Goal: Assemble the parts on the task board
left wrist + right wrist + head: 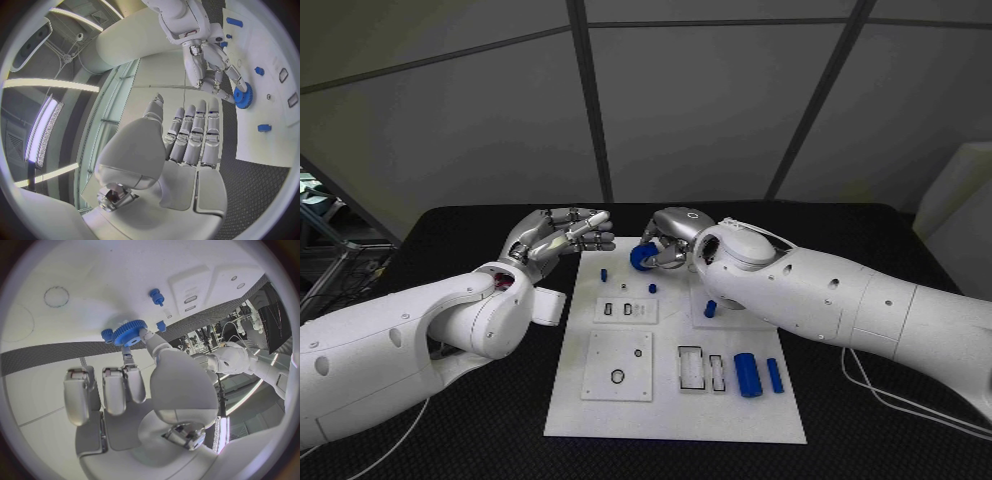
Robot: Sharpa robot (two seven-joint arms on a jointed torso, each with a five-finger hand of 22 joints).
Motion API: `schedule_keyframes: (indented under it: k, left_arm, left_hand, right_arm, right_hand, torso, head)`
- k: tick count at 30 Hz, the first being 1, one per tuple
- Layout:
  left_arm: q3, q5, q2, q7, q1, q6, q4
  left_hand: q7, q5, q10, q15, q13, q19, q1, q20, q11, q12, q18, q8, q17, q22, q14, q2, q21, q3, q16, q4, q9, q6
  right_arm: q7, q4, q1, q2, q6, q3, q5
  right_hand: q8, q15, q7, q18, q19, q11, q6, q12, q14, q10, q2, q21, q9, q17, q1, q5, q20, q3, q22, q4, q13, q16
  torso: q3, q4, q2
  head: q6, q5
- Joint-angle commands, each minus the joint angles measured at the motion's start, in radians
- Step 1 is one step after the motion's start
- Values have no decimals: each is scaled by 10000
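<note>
The task board [675, 400] lies in the middle of the black tabletop [877, 440], with its long side going away from the robot. The right hand [672, 238] is over the far end of the board and holds a blue gear [643, 257]; in the right wrist view the gear [130, 332] sits pinched between the thumb and a fingertip, while the other fingers [114, 390] are curled and hold nothing. The gear is just above the white surface, near the far left corner of the board; I cannot tell if it touches the board.

The left hand [563, 238] is raised beside the far left edge of the board, not over it. Its fingers [192, 132] are together and lightly curled, and nothing is inside them. A small gap separates the two hands.

Near the gear, a small blue peg [604, 272] stands on the board close to its left edge, and another blue piece [651, 288] stands just above a raised white block [626, 309]. A short blue part [710, 309] stands beside the right forearm. In the near half, a thick blue cylinder [747, 374] and a thinner blue rod [775, 374] lie side by side close to the right edge, next to two rectangular slots [691, 368]. A square plate [619, 365] with a black ring on it takes the near left part. The near end of the board has open room, and bare tabletop is left on both sides.
</note>
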Motion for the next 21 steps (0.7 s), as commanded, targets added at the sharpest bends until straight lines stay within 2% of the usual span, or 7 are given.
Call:
schedule_keyframes:
  k: [1,5,14,17,19,21]
  left_arm:
    - [11,-41,1,28,15,108,11]
    - [11,-41,-9,25,15,102,11]
    - [11,-41,-14,16,15,97,11]
    - [11,-41,-10,15,15,98,14]
    - [11,-41,-9,13,15,97,16]
    - [11,-41,-9,11,15,96,18]
  left_hand:
    - [117,-32,6,50,-10,67,100,25,47,-60,-59,-69,14,-17,-13,8,-39,-7,-46,-75,-13,-45]
    - [117,-32,6,50,-10,67,100,25,47,-60,-59,-69,14,-17,-13,8,-39,-7,-46,-75,-13,-45]
    - [118,-39,3,55,-9,63,88,29,49,-81,-60,-83,16,-27,-21,20,-46,-24,-72,-91,-13,-47]
    - [118,-40,1,55,-10,62,86,30,49,-84,-60,-85,17,-29,-22,21,-47,-28,-75,-93,-13,-47]
    - [118,-40,1,55,-10,62,86,30,49,-84,-60,-85,17,-29,-22,21,-47,-28,-75,-93,-13,-47]
    - [118,-40,1,55,-10,62,86,30,49,-84,-60,-85,17,-29,-22,21,-47,-28,-75,-93,-13,-47]
  right_arm:
    - [-355,-54,-19,-17,252,-28,-197]
    - [-347,-28,-19,-52,372,-29,-188]
    - [-214,119,-19,-131,483,-31,-21]
    - [-215,124,-19,-138,396,-31,3]
    - [-227,112,-19,-139,349,-32,25]
    - [-236,93,-19,-142,329,-32,82]
  right_hand:
    - [-24,109,41,-74,1037,145,-450,-93,638,45,-198,32,762,694,-88,-38,131,-26,2634,90,811,-67]
    - [-8,182,114,-74,1037,221,-805,-136,642,15,-335,32,637,712,-283,-49,211,-117,2634,215,774,-64]
    - [33,194,98,-74,1037,222,-768,-86,655,48,-453,32,582,776,-698,53,245,-314,2634,612,831,-39]
    - [19,195,101,-74,1037,226,-803,-102,652,38,-483,32,561,762,-761,52,246,-351,2634,698,816,-47]
    - [-9,205,122,-74,1037,240,-930,-118,651,27,-544,32,520,762,-836,-33,251,-416,2634,803,802,-48]
    - [-1,230,149,-74,1037,267,-1086,-126,651,21,-605,32,464,763,-991,-128,269,-533,2634,1082,796,-50]
  torso:
    - [2,2,0]
    - [2,3,2]
    - [5,-18,2]
    - [1,-1,2]
    - [1,4,3]
    - [1,4,6]
  head:
    - [2,-12]
    - [-9,-13]
    - [-17,1]
    - [-14,-19]
    - [-13,-31]
    - [-7,-33]
